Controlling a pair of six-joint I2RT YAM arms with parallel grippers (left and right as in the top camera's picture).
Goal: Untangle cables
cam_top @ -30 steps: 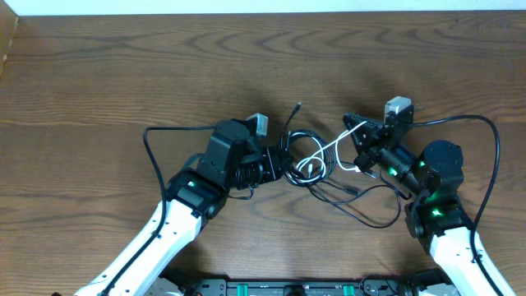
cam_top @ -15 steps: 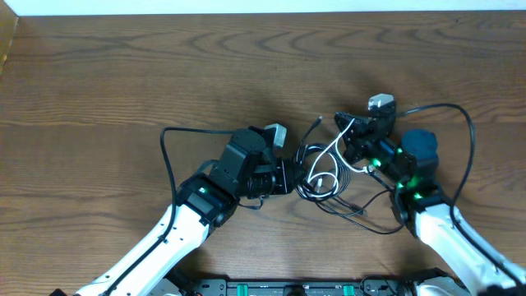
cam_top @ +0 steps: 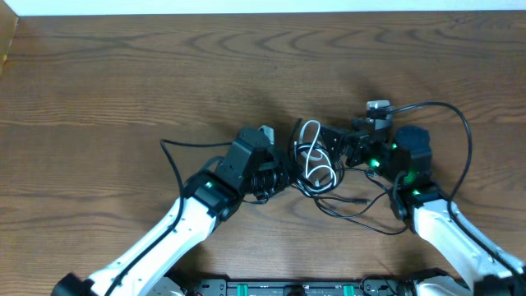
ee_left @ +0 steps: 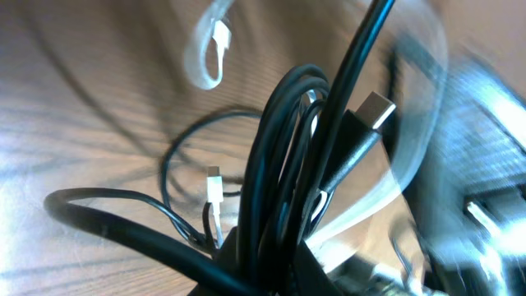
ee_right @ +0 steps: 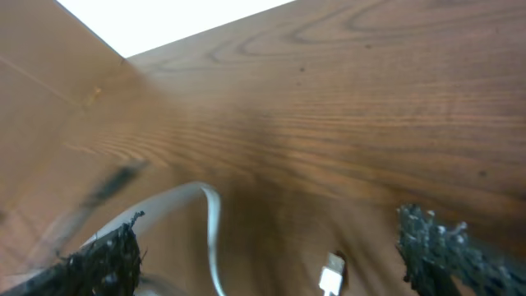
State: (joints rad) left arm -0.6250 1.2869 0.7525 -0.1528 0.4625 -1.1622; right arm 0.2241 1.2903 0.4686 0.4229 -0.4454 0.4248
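Brown wood-grain table (cam_top: 123, 82) across the whole overhead view. At its centre, slightly right, the cables (cam_top: 316, 173) in one loose knot: white cable (cam_top: 310, 152) looped in two small ovals, black cables (cam_top: 353, 201) trailing toward the lower right.

Left of the knot, the left gripper (cam_top: 285, 173), jaws closed tight on a bundle of the black strands. From its wrist camera: several dark cords rising from the bottom edge of the frame, a flat metal-tipped connector (ee_left: 376, 107) at upper right, a small white plug (ee_left: 214, 191) on the wood at lower left, a blurred white loop at the top.

Right of the knot, the right gripper (cam_top: 330, 141), jaws spread wide, nothing held between them. From its wrist camera: dark fingertips (ee_right: 107, 261) at the lower left and lower right corners, the white cable curving up between them over the wood, the white plug (ee_right: 331, 275) near the bottom edge. Touching the knot or just clear of it in the overhead view: cannot tell.

Thick black arm cords (cam_top: 468, 152) arching beside each arm, apart from the knot. Print on plugs and connectors too small and blurred to read.
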